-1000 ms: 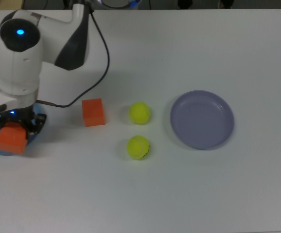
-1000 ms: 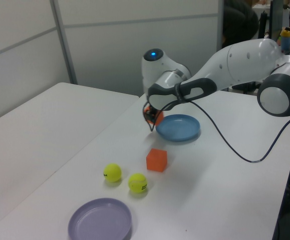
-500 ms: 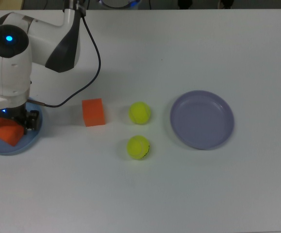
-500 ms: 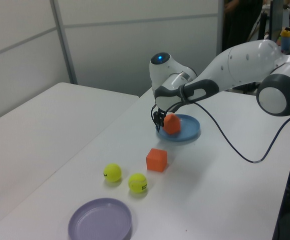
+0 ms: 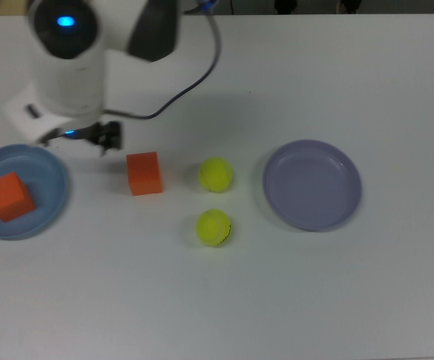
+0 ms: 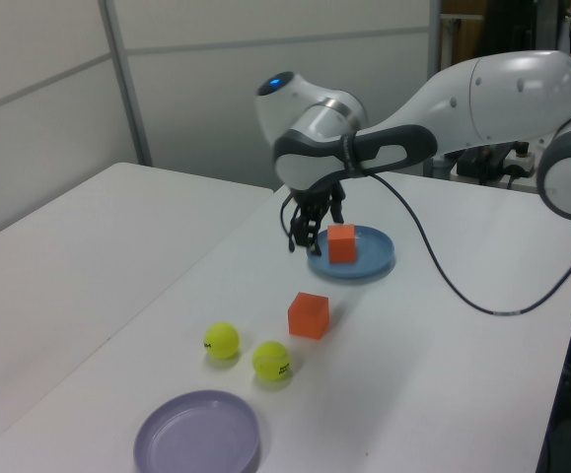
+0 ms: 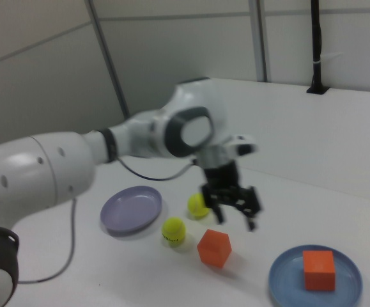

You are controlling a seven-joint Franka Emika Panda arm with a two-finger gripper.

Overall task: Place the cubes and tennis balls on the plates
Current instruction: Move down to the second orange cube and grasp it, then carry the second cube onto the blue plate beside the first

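While one cube (image 5: 8, 196) sits on the blue plate (image 5: 52, 202), the tool (image 7: 231, 204) hangs open and empty above the table (image 5: 351, 300), beside the second cube (image 5: 144, 173). Risk: balls (image 5: 216, 174) roll if nudged.

A big white table (image 6: 117, 256) fills most of the room here. Its top is smooth and plain. Behind it stand pale grey walls (image 6: 265, 89) made of flat panels, with thin grey strips (image 6: 125, 84) running up and across them. In the right view, a black pole (image 7: 315, 45) stands at the far edge of the table. The light is soft and even.
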